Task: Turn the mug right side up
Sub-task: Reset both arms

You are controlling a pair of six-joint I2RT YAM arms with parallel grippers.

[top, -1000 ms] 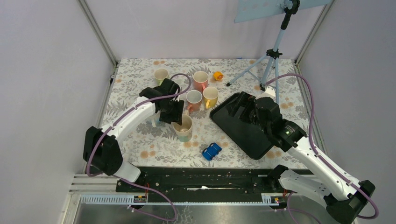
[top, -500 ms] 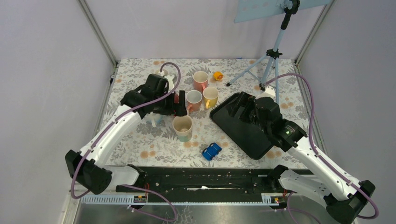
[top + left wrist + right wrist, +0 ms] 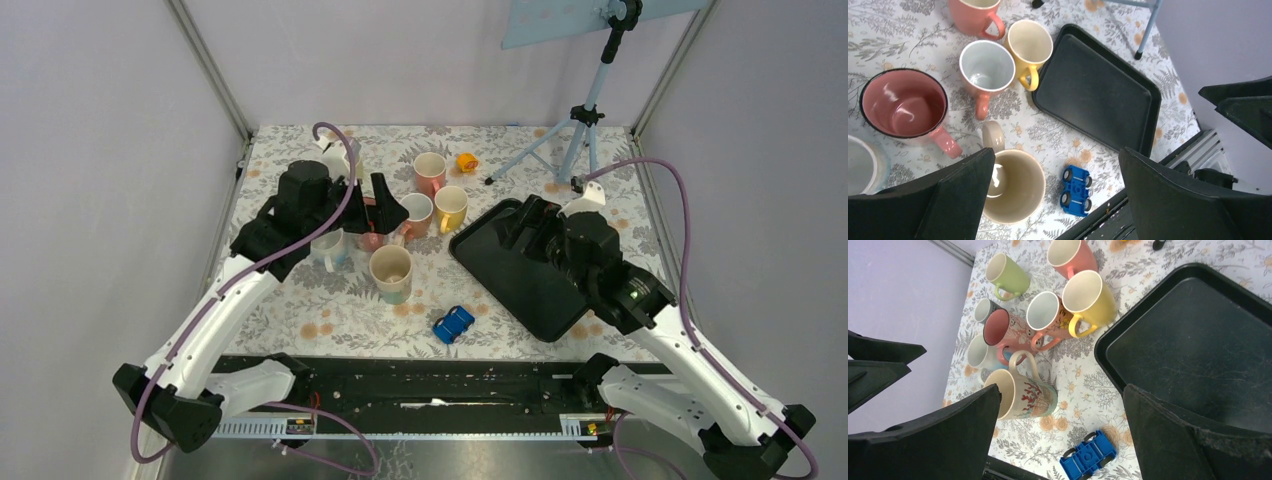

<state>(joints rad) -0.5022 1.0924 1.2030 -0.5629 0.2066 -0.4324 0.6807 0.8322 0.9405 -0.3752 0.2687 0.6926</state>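
- The big cream mug with a red plant picture on its side (image 3: 391, 272) sits on the flowery tablecloth (image 3: 300, 300), at the near edge of a bunch of mugs.
- It stands straight up. Its open mouth faces the ceiling, and you can look right down inside it from the left wrist view.
- Its curved handle points away from the robot, toward the other mugs. A dark pink mug with a black rim (image 3: 903, 107) is just beside it.
- The left gripper (image 3: 388, 208) is wide open and holds nothing. It hangs in the air above the mugs.
- The cream mug is below this gripper and a little nearer to the robot's base. So the left arm is the close one.
- The right gripper (image 3: 528, 228) is wide open too, with nothing in it. It hangs over the flat black tray (image 3: 520, 290), well apart from the cream mug.
- A small blue toy car (image 3: 453, 323) lies near the mug, between it and the tray.
- I think the job looks finished, because the mug is already the right way up.
- If so, the left arm only needs to move away without bumping the mugs packed close together.
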